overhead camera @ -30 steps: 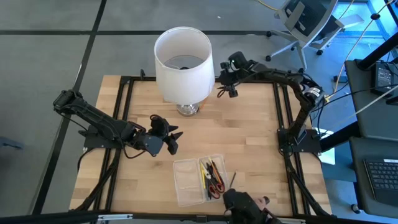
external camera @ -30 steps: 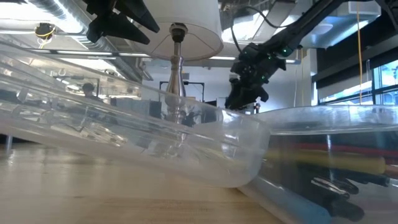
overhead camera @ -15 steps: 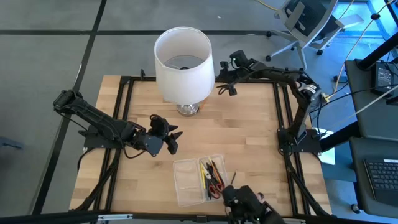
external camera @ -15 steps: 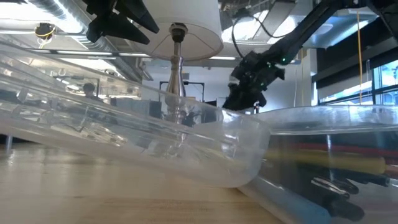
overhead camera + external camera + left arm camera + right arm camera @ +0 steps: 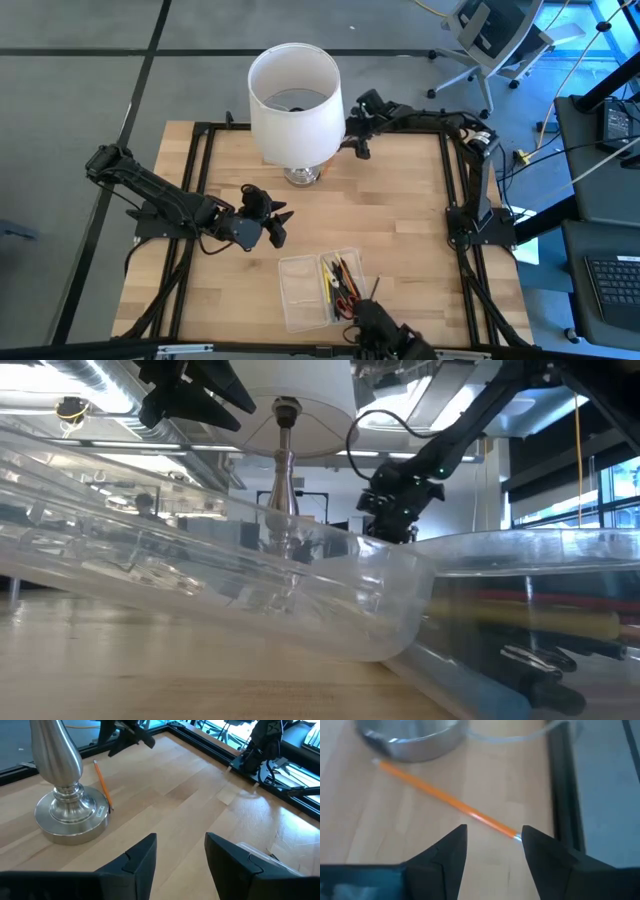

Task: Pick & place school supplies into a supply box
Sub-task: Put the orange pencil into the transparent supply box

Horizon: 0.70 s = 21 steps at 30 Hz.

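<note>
While its fingers stand spread with nothing between them, the right hand [image 5: 352, 140] hangs at the far edge of the tabletop [image 5: 400, 220] just beside the white lampshade [image 5: 293, 100], directly over an orange pencil [image 5: 447, 801] that lies flat on the wood with one end against the lamp's silver base [image 5: 67, 815]. Nearer the middle, the left hand [image 5: 277, 228] hovers with its fingers also spread and empty, and beyond it, at the near edge, the clear supply box [image 5: 305, 290] sits with pens, pencils and red-handled scissors [image 5: 348, 297] lying in its right compartment.
</note>
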Available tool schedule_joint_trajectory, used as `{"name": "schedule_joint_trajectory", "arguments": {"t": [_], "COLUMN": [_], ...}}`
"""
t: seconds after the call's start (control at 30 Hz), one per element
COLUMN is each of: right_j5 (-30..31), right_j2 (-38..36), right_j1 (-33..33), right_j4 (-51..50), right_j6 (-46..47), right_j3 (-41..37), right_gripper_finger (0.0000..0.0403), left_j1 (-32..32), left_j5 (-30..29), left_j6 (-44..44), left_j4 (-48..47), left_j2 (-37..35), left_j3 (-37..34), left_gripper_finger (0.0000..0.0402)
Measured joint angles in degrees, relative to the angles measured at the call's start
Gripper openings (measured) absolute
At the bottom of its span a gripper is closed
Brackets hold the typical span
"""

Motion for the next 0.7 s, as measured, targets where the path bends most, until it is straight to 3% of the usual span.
{"name": "schedule_joint_trajectory", "arguments": {"t": [0.4, 0.6, 0.7], "right_j5": [2.7, 9.9, 10.1], "right_j2": [0.0, 0.7, 1.7], "right_j1": [3.7, 5.2, 5.9], "right_j4": [6.1, 5.6, 5.9], "right_j6": [17.0, 22.7, 24.0], "right_j3": [1.7, 1.7, 1.7], "right_gripper_finger": [0.0194, 0.0194, 0.0194], "left_j1": [0.0, 0.0, 0.0], "left_j5": [0.2, 0.2, 0.2], "left_j6": [0.0, 0.0, 0.0], "left_j4": [0.0, -1.2, -1.2], "left_j2": [0.0, 0.0, 0.0], "left_j3": [0.0, 0.0, 0.0], "left_gripper_finger": [0.0157, 0.0158, 0.0156]}}
